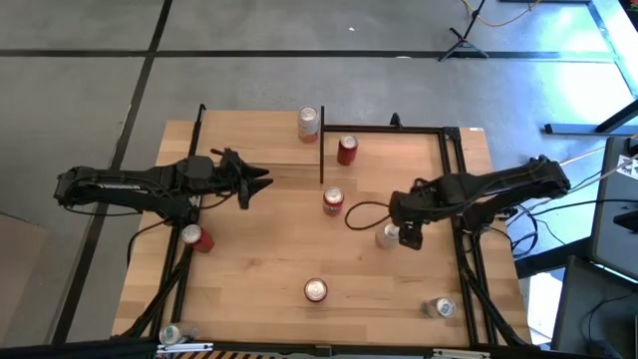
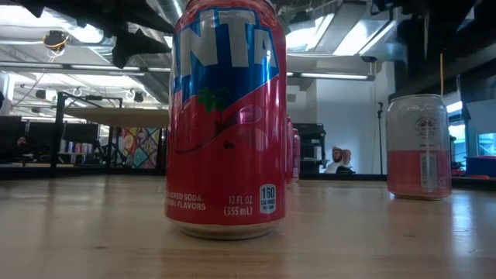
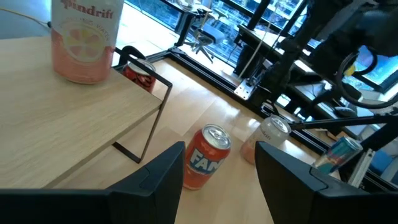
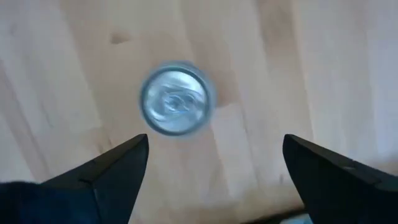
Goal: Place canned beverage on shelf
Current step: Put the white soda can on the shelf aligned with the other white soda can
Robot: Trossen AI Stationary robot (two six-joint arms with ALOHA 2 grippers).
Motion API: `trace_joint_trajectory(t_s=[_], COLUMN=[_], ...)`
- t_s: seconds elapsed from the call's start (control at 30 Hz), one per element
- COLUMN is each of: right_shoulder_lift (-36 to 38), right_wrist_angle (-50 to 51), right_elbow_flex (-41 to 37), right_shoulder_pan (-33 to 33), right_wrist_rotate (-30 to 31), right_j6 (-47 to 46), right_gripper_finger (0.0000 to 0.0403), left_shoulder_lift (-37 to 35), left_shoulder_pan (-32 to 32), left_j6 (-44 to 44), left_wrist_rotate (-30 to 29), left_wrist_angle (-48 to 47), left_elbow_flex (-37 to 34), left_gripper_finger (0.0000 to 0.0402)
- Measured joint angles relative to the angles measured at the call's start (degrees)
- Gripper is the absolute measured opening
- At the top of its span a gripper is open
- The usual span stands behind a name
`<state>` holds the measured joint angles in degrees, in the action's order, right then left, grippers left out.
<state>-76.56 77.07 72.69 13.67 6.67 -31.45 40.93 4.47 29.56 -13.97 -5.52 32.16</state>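
The shelf (image 1: 254, 150), a light-wood board on thin black posts, stands at the table's far left. A pink-and-white can (image 1: 309, 123) stands upright on its far right corner and also shows in the left wrist view (image 3: 84, 37). My left gripper (image 1: 261, 181) is open and empty, level with the shelf's near edge (image 3: 93, 134) and pointing toward the table's right. My right gripper (image 1: 409, 237) is open and points down above a pale pink can (image 1: 387, 236) standing on the table. That can's silver top (image 4: 176, 104) lies ahead of the fingertips, not between them.
Other cans stand on the table: a red one (image 1: 346, 150) just right of the shelf, an orange-red one (image 1: 333, 201) mid-table, one (image 1: 196, 236) at the left, and a red one (image 1: 315, 290) near the front, filling the low view (image 2: 225, 116). A teal can (image 1: 440, 308) stands front right.
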Motion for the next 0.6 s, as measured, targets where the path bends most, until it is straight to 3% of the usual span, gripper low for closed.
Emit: trace_joint_trajectory(t_s=[0.23,0.6], right_shoulder_lift=[0.2,0.1], right_wrist_angle=[-0.5,-0.8], right_elbow_flex=[0.0,0.0], right_shoulder_pan=[5.5,10.6], right_wrist_rotate=[-2.2,5.1], right_j6=[-17.3,-52.4], right_gripper_finger=[0.036,0.036], left_shoulder_lift=[0.0,0.0], left_shoulder_pan=[0.0,0.0], left_j6=[0.3,1.4], left_wrist_rotate=[-1.7,-1.4], left_wrist_angle=[0.0,0.0], left_elbow_flex=[0.0,0.0], left_gripper_finger=[0.0188,0.0188])
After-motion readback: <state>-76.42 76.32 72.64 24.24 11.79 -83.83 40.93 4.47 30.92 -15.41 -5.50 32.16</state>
